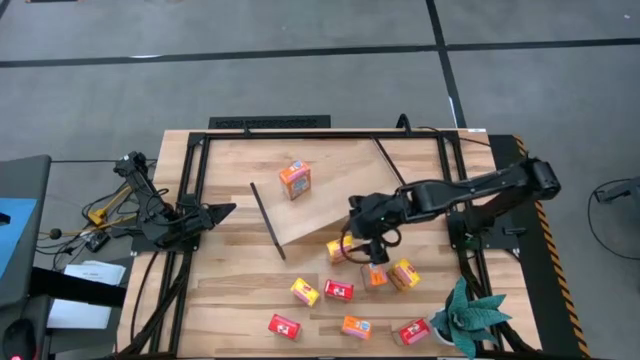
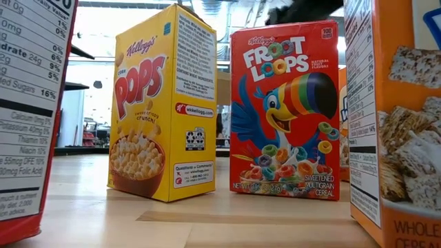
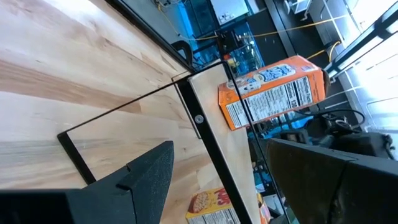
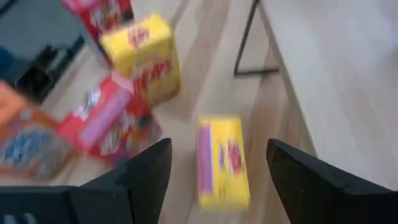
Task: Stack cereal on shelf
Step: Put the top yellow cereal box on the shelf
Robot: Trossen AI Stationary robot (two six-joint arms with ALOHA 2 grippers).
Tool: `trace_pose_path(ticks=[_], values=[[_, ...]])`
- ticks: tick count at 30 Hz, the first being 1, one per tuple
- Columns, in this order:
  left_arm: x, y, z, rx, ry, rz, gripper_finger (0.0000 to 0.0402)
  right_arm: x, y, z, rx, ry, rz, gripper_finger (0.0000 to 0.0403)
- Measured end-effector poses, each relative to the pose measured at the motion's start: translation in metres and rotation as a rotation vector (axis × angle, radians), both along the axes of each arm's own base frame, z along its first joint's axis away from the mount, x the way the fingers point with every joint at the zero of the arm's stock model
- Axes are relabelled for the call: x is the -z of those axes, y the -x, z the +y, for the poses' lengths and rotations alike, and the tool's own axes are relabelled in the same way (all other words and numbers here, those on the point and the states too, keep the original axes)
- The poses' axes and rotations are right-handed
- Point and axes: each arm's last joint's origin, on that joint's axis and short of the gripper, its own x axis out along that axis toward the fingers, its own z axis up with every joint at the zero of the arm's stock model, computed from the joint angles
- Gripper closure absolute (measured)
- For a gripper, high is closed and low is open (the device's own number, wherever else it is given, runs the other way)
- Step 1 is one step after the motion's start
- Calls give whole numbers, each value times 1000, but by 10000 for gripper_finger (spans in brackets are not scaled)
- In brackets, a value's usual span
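The shelf point(image 1: 340, 190) is a light-wood board with black rod frames, lying slanted in the table's middle. One orange cereal box point(image 1: 295, 180) stands on it, also seen in the left wrist view as the orange box point(image 3: 273, 90). My right gripper point(image 1: 372, 248) hangs open just off the shelf's near edge. Its fingers are well above a yellow cereal box point(image 4: 224, 162) that lies flat on the table, and they do not touch it. Several more cereal boxes, such as a red one point(image 1: 338, 290), sit nearer the front edge. My left gripper point(image 1: 225, 210) waits open at the table's left.
A small green plant point(image 1: 465, 315) stands at the near right corner. In the low view a yellow box point(image 2: 162, 103) and a red box point(image 2: 286, 110) stand upright, with an orange box point(image 2: 400, 124) close to the right. Black rails point(image 1: 195, 170) frame the tabletop.
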Motion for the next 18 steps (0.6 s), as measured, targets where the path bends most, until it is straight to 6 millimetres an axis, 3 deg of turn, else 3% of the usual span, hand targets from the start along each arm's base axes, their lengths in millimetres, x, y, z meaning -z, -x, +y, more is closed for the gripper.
trace_pose_path(ticks=[6, 18], values=[[0, 0, 0, 0, -3, 2, 152, 22, -5, 3, 18, 21, 92, 119], [1, 0, 0, 1, -12, 9, 152, 36, -14, 8, 66, 110, 102, 120]])
